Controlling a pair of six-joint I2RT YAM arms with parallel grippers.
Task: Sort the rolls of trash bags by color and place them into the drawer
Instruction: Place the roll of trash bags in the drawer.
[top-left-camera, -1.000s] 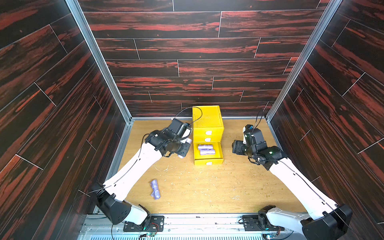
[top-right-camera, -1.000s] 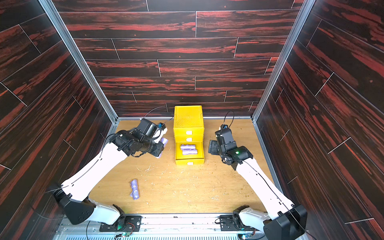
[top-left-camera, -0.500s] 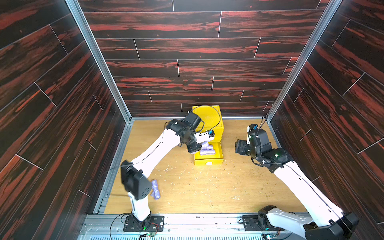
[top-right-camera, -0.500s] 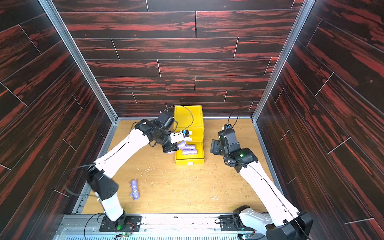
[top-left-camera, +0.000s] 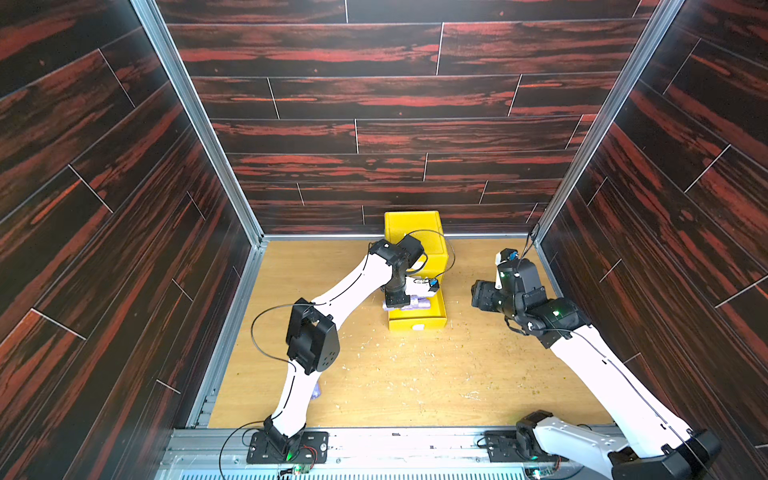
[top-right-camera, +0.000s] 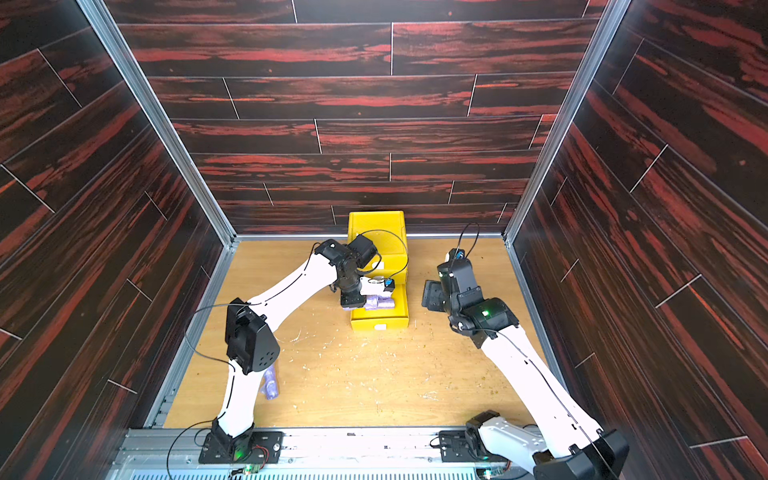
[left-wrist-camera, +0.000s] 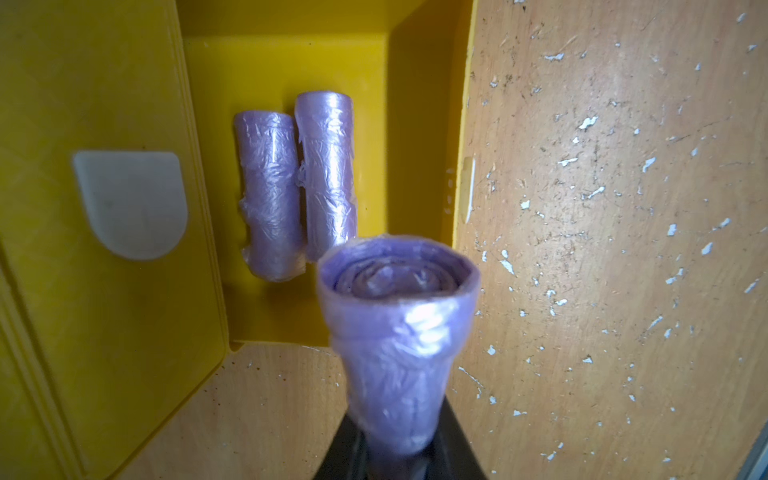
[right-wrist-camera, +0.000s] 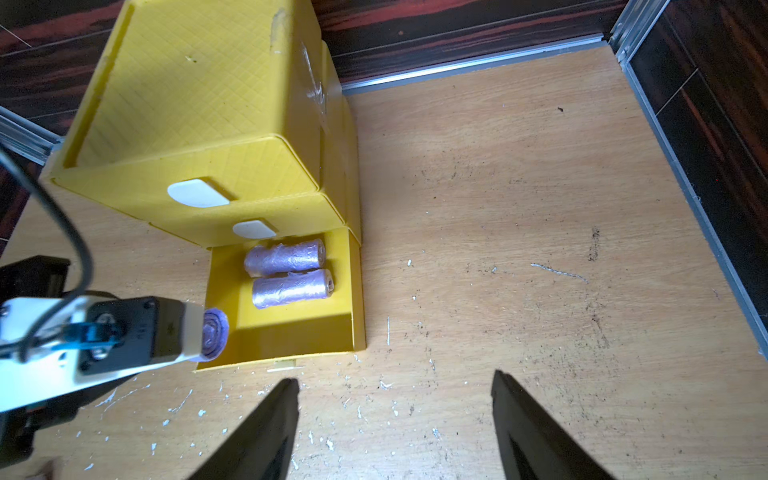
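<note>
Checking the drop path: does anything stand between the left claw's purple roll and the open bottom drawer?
Nothing visible does. The held purple roll hangs at a side wall of the open bottom drawer; two purple rolls lie farther in, bare floor beside them.

The loose purple roll (top-left-camera: 316, 390) on the tabletop (top-left-camera: 415, 374) is almost wholly hidden behind the left arm (top-left-camera: 296, 395) in a top view; only a sliver shows. In the left wrist view the held purple roll (left-wrist-camera: 395, 332) is blurred. Its lower end is lost inside the left hand (left-wrist-camera: 397, 453), whose dark fingers (left-wrist-camera: 336, 457) are cut off by the picture's edge. The fingers (right-wrist-camera: 266, 428) of the right hand (right-wrist-camera: 394, 379) are cut off likewise. What lies in the two closed upper drawers of the yellow cabinet (right-wrist-camera: 199, 104) is hidden.
</note>
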